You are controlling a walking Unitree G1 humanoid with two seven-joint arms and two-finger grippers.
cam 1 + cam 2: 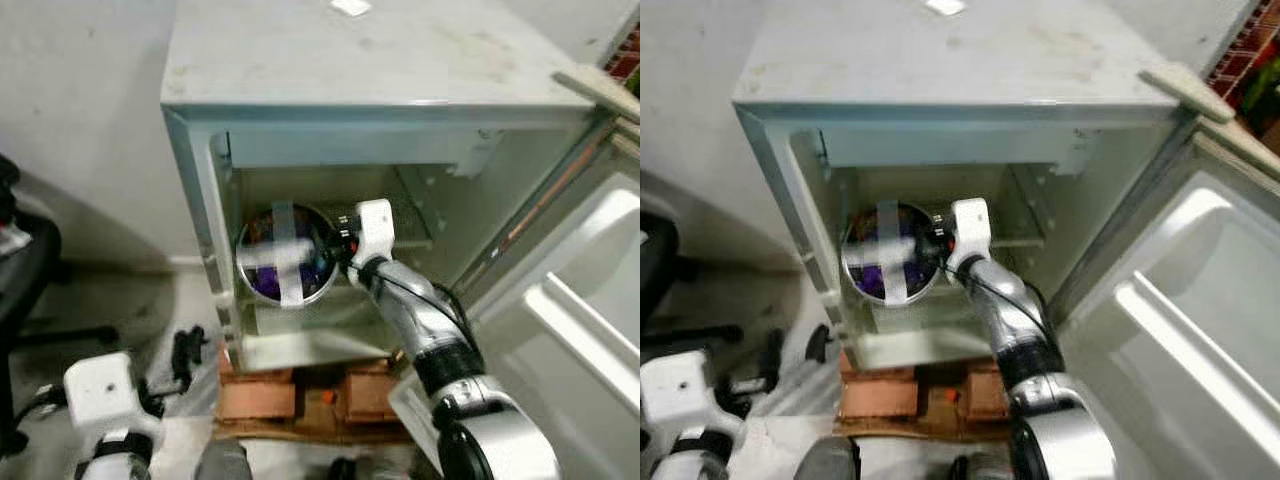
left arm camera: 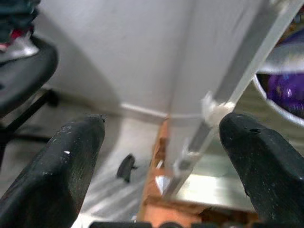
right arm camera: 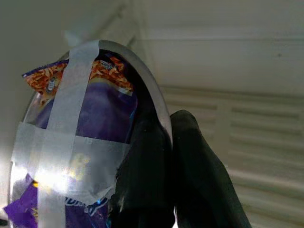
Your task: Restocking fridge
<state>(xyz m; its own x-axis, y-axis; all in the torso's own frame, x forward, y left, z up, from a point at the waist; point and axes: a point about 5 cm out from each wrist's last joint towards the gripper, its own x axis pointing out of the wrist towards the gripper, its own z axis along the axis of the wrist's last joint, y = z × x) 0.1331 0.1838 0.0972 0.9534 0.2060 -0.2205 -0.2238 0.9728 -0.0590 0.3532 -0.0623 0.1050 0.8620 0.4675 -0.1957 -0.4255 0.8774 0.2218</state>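
The small fridge (image 1: 200, 180) stands open before me. My right arm reaches into its upper compartment, where my right gripper (image 1: 338, 250) is shut on the rim of a metal bowl (image 1: 285, 258). The bowl is tipped on its side with its mouth facing me. A purple snack packet (image 3: 102, 118) is held inside it by a cross of grey tape (image 3: 66, 109). In the right wrist view both fingers (image 3: 147, 156) pinch the bowl's rim. My left gripper (image 2: 161, 156) hangs open low at the left, outside the fridge near its bottom left corner, with nothing between its fingers.
The fridge door (image 1: 590, 300) is swung wide open on the right, its shelves bare. The fridge rests on orange bricks (image 1: 260, 395). A black chair (image 1: 25, 270) stands at the left by the white wall. A small black object (image 2: 126, 167) lies on the floor.
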